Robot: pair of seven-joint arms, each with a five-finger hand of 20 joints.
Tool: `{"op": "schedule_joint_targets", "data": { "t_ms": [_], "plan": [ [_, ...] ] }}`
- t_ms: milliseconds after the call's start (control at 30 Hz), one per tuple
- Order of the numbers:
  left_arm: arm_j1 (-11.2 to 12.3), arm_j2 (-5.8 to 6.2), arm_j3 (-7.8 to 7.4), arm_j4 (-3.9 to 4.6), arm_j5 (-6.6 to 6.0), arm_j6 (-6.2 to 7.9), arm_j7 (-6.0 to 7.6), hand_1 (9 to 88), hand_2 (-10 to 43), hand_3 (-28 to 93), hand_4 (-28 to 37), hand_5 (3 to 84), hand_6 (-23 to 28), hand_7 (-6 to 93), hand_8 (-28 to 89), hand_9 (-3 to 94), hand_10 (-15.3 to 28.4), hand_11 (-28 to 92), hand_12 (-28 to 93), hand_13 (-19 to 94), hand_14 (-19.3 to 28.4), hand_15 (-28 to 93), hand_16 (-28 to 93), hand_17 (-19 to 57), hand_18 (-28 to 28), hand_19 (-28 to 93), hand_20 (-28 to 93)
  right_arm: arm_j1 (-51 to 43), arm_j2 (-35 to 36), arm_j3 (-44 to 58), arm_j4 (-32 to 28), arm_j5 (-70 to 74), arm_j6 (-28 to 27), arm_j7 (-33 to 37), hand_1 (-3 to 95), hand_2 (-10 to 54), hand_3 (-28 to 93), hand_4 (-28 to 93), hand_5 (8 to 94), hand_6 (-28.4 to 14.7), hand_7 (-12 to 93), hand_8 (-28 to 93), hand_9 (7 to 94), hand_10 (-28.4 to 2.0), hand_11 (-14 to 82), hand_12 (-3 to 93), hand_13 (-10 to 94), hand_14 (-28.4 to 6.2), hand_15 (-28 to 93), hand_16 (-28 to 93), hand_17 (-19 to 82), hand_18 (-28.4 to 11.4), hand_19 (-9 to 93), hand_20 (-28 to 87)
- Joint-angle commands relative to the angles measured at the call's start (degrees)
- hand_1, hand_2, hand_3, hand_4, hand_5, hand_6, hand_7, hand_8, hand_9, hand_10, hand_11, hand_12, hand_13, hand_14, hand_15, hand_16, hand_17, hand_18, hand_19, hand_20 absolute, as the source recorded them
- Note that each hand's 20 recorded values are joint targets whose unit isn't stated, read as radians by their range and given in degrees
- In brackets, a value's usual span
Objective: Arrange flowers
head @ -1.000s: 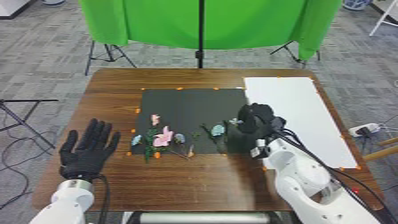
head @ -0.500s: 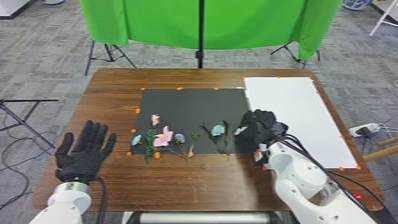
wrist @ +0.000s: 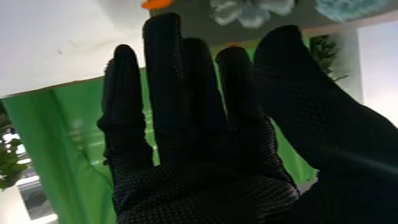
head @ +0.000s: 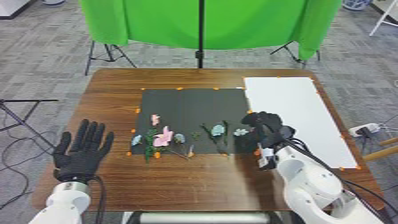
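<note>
Our black-gloved right hand has its fingers apart! Seemingly just beside it, nine o'clock, we've a pale-blue petalled flower.

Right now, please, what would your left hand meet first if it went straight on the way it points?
I can't tell: the left hand seems to have nothing standing in its way, left of the dark sheet, though its height over the table is unclear.
</note>
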Motion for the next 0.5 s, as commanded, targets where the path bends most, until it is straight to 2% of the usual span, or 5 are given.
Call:
{"op": "schedule_joint_targets", "data": {
  "t_ms": [33,233,367,433,500],
  "plan": [
    [0.36,0.19,0.02,0.47,-0.15,0.08,-0.34,28.1,13.5,79,-28.3,49.8,9.5,12.5,-10,42.9,15.7,24,11,33,16.1,41,-8,-7.0,14.2,41,16,-0.03,0.25,3.67,-2.10,4.03,2.74,0.50,42.8,-9.5,82,-28,54.4,-3.1,14,-13,56.4,-16.4,11.6,14.3,58,-11.7,32,16,27,-20.6,71,23],
    [-0.62,0.42,-0.74,0.69,0.11,0.54,-0.19,27.3,14.5,79,-28.3,49.6,9.9,11.9,-10,42.9,15.9,23,11,32,16.2,41,-8,-7.0,14.2,41,16,1.26,-2.25,8.65,-3.07,20.99,9.94,4.04,29.7,-2.6,83,-27,52.8,-5.3,12,-11,53.9,-18.7,10.5,14.2,55,-14.5,32,15,26,-20.8,70,22],
    [-0.52,0.67,-1.77,0.67,0.71,0.31,0.18,27.2,15.1,80,-28.3,49.7,10.2,11.5,-10,42.9,15.9,23,10,32,16.3,41,-8,-7.0,14.2,41,16,1.60,-5.36,16.83,-0.41,48.04,7.01,-5.02,26.0,0.8,82,-27,50.2,-5.9,11,-11,47.7,-18.9,7.4,13.0,48,-15.8,25,12,24,-19.8,64,19],
    [-0.29,0.90,-2.43,0.11,2.21,1.52,-0.13,27.2,15.2,79,-28.3,49.7,10.1,11.2,-10,43.1,15.9,23,10,32,16.4,40,-9,-6.8,14.2,40,16,2.47,-6.68,19.43,1.70,62.16,5.84,-6.52,24.4,2.5,83,-28,47.0,-5.5,11,-11,41.5,-17.6,5.8,12.2,41,-15.7,19,13,20,-19.5,56,18],
    [0.05,1.21,-3.06,-0.73,6.18,3.33,-1.32,26.9,15.6,79,-28.3,49.4,10.2,9.9,-10,43.0,15.3,20,9,32,15.2,33,-9,-6.2,13.5,39,15,2.83,-8.11,21.00,3.34,71.16,7.18,-6.63,23.0,3.5,83,-28,44.6,-4.6,12,-11,38.2,-16.0,5.1,11.0,36,-14.8,12,14,18,-18.2,46,16]
  ]
}}
